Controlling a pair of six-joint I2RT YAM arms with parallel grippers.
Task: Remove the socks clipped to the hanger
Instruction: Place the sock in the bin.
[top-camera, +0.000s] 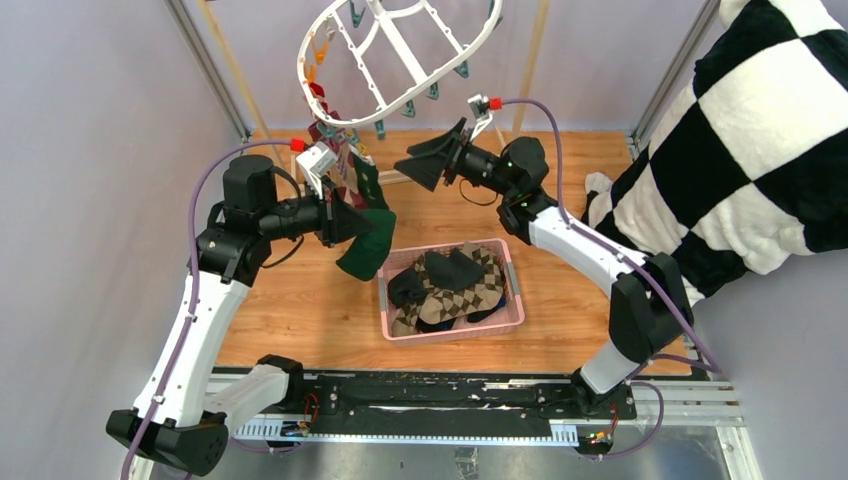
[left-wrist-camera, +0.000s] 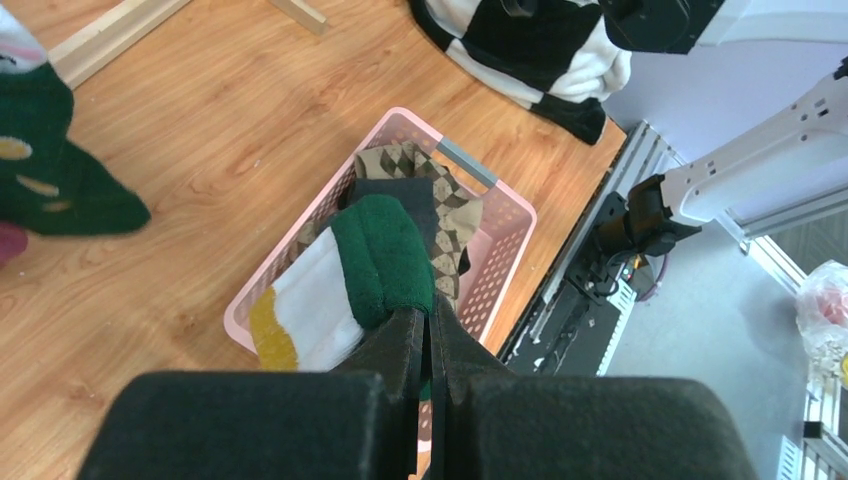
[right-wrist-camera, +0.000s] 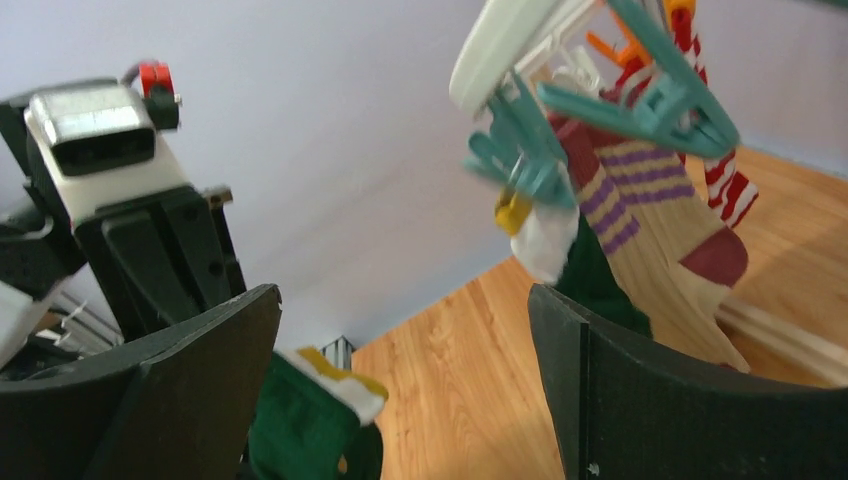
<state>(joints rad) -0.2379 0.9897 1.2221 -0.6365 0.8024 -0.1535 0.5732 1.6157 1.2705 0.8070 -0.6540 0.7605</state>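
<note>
while the left gripper (left-wrist-camera: 428, 330) is clenching a green sock (left-wrist-camera: 385, 255) over the basket (left-wrist-camera: 500, 265), the right gripper (right-wrist-camera: 402, 300) is gaping wide with nothing in it, facing the hanger (right-wrist-camera: 495, 50).

risks, as judged:
- right jaws are looking at several things bunched together. closing here could be catching a teal clip (right-wrist-camera: 650, 100) or two socks at once, not one sock.
- hanger is hanging tilted and free. a sideways pull would likely be swinging it rather than popping the clip, or stretching the sock.
- from above, the green sock is dangling near the basket's far left corner. letting go there could be dropping it on the table beside the rim.

task things:
- tan sock (right-wrist-camera: 660, 250), purple bands and maroon heel, is hanging clipped on the side nearest the right jaws.
- striped sock (right-wrist-camera: 725, 180), red and white, is hanging just behind it.
- another green one is showing in front of the tan, under a clip.
- held sock's white-and-yellow cuff is hanging loose.
- basket is holding several socks already.
</note>
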